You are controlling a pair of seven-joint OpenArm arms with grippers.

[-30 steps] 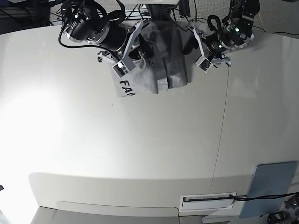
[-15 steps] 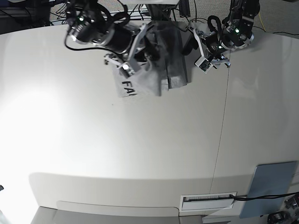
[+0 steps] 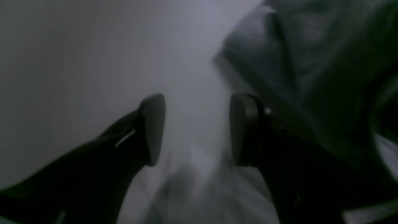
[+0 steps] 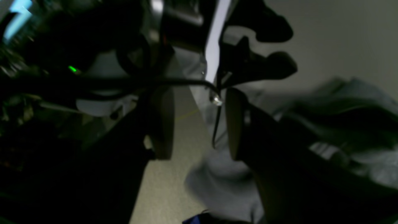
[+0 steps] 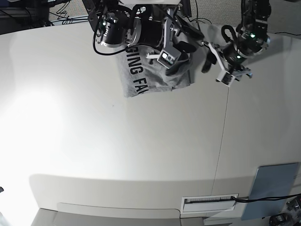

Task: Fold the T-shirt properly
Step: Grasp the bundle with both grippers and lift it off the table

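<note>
T-shirt folded, both grippers parted – empty

T-shirt: soft heathered cloth | table: smooth matt

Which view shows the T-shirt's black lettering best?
Base: the T-shirt lies folded with lettering legible along its left edge. Both wrist views catch only dark, blurred grey cloth, with no letters readable.

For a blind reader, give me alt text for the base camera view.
A folded grey T-shirt with black lettering lies at the far edge of a white table. The right pincer hovers open over it; the left pincer, open, beside it.
</note>
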